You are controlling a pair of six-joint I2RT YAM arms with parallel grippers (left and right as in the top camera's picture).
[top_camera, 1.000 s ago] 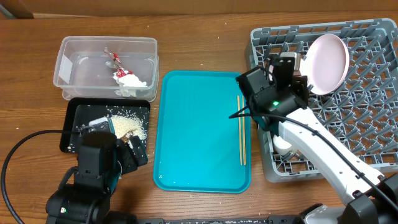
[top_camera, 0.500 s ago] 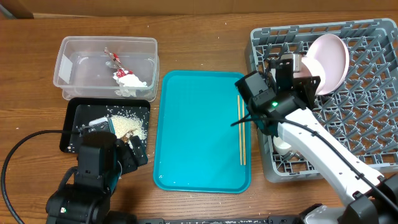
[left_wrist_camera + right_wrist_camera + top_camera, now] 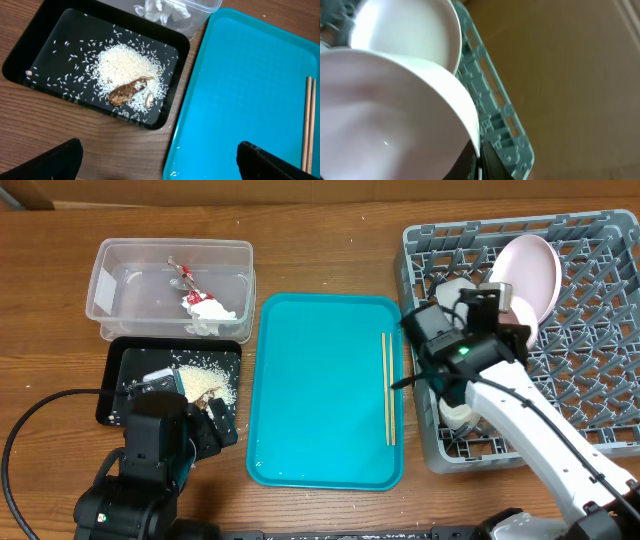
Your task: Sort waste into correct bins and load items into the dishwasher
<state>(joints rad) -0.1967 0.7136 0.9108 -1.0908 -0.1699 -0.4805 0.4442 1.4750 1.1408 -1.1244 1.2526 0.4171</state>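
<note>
Wooden table below; my right gripper pinches the pale pink round bowl over the grey plastic dish rack; next, seat it between pegs.

The pink bowl looked glossy and smooth, the rack grey plastic, the tub clear plastic, the chopsticks bare wood.

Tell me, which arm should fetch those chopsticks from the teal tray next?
Right, probably. The chopsticks lie on the teal tray, beside the dish rack where the right tool grips the pink bowl. The left tool sits farther off, by the black tray.
</note>
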